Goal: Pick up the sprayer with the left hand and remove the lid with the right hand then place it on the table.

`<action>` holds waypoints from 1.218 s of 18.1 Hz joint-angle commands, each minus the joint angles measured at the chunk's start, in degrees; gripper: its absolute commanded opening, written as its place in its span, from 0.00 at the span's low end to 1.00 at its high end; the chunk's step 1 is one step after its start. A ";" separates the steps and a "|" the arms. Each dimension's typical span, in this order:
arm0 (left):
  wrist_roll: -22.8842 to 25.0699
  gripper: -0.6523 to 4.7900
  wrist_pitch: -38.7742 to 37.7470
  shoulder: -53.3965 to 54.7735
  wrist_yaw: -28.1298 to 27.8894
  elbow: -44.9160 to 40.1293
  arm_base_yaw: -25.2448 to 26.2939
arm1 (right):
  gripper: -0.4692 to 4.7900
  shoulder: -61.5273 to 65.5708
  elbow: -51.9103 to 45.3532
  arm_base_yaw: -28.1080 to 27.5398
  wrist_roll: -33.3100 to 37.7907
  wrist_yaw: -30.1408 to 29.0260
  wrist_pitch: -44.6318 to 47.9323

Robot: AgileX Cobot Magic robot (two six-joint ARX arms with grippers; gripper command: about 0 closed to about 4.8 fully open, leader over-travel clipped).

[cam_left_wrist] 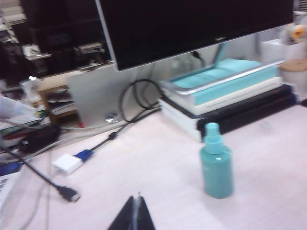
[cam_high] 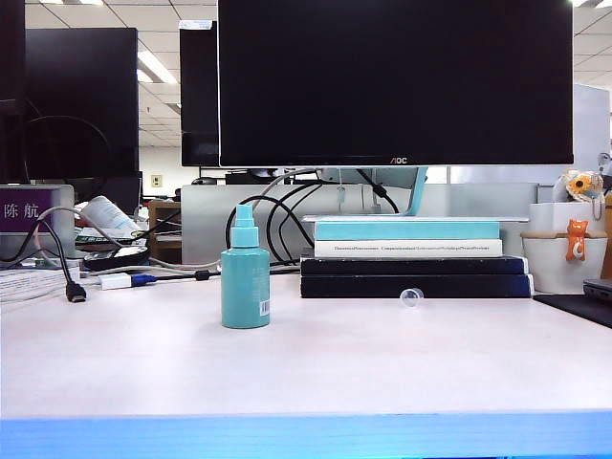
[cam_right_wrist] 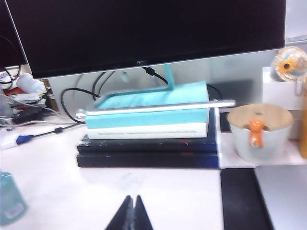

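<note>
Looking across the tabletop (cam_high: 306,363), you are seeing the sprayer (cam_high: 246,282) standing upright and uncapped near the middle, well in front of the big monitor (cam_high: 396,81). The lid (cam_high: 412,298) is lying on its side on the tabletop, just in front of the stack of books (cam_high: 416,258) and well apart from the sprayer on its right. Your left hand (cam_left_wrist: 136,216) is sitting fully closed with its fingertips pressed together, gripping nothing, hovering over bare tabletop with the sprayer (cam_left_wrist: 217,167) off to one side. Your right hand (cam_right_wrist: 131,214) is likewise pinched closed and empty, facing the book stack (cam_right_wrist: 148,132), with the sprayer (cam_right_wrist: 10,201) at the frame's edge.
</note>
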 commanded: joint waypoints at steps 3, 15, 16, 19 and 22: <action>-3.21 0.11 -2.36 0.00 -1.57 -1.49 0.00 | 0.08 0.00 -1.01 0.00 0.07 0.20 -6.25; -16.63 0.11 -4.44 0.00 -2.51 -1.46 0.00 | 0.08 0.00 -1.03 0.00 0.46 0.57 -7.13; -16.63 0.11 -4.42 -0.63 -2.47 -2.56 0.11 | 0.08 -0.26 -1.68 -0.02 0.46 0.57 -8.37; -16.63 0.11 -4.48 -0.61 -2.12 -2.56 4.79 | 0.08 -0.26 -1.70 -0.13 0.46 0.59 -6.91; -16.61 0.11 -4.46 -0.61 -2.62 -2.56 13.86 | 0.08 -0.26 -1.73 -2.08 0.46 0.76 -7.13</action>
